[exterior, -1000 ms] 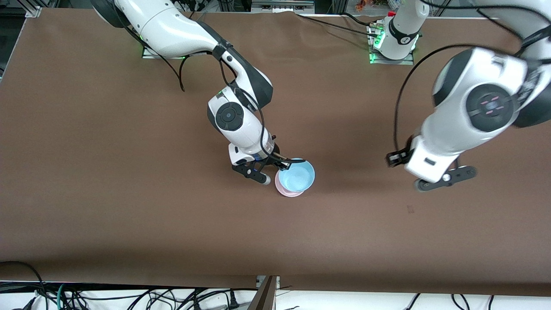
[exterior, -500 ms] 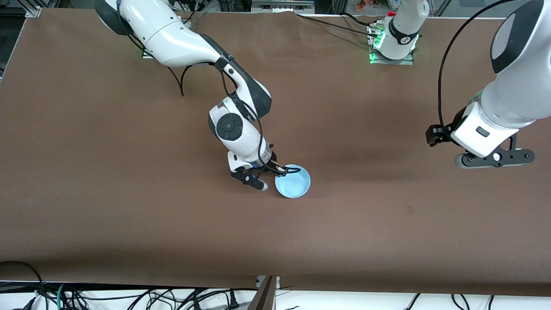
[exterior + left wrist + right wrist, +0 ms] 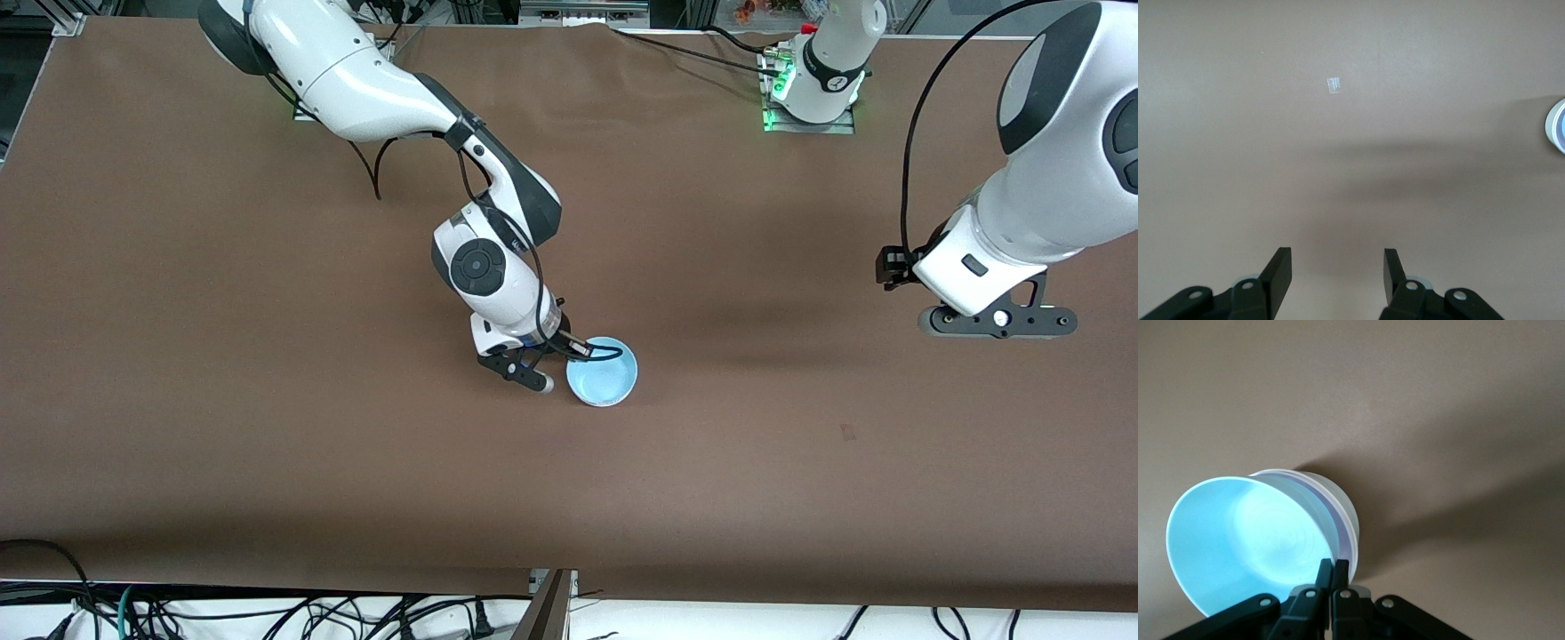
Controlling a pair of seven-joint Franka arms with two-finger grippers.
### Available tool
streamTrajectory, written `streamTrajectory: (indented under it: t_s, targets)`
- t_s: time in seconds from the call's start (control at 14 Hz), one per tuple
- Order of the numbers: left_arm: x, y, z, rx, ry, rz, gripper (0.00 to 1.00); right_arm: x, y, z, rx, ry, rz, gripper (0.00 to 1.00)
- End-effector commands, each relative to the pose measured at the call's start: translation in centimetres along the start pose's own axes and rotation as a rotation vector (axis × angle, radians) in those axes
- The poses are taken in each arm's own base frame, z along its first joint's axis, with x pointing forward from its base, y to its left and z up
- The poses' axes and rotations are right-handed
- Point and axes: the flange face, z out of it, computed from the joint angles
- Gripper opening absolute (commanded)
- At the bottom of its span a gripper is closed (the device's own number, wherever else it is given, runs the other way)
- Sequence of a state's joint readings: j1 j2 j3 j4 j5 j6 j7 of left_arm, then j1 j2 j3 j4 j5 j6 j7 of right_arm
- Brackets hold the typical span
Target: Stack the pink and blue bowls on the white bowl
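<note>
Blue bowl [image 3: 604, 372] rim in right tool [image 3: 553, 356]

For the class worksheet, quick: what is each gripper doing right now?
Left gripper: open, holding nothing, over bare brown table.
Right gripper: shut on the rim of the light blue round plastic bowl, nested in the stack.

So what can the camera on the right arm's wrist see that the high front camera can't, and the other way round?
Only the right wrist view shows the stack from the side: under the blue bowl a pink bowl's rim and a white bowl peek out.

Only the front view shows both arms, with the left gripper waiting over bare table toward the left arm's end, its fingers open in its own wrist view.

Both show the right gripper shut on the blue bowl's rim, and the brown table.
</note>
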State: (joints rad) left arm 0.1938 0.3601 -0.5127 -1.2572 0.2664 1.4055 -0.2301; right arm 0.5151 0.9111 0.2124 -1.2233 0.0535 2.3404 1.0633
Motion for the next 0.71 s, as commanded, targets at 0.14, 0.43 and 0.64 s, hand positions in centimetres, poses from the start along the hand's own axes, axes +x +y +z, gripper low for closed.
streamTrajectory:
  t_s: [0.14, 0.43, 0.64]
  targets:
    - [-2.8, -0.9, 1.0, 0.041, 0.054, 0.063, 0.63, -0.1, -0.6, 0.0, -0.006, -0.002, -0.014, 0.00]
    - [-4.1, -0.9, 1.9, 0.011, 0.069, 0.047, 0.63, 0.2, -0.9, -0.4, 0.017, 0.010, -0.015, 0.00]
    - [-5.2, -2.0, 3.2, -0.016, 0.070, 0.011, 0.63, 0.1, -1.0, -0.1, 0.024, 0.013, -0.015, 0.01]
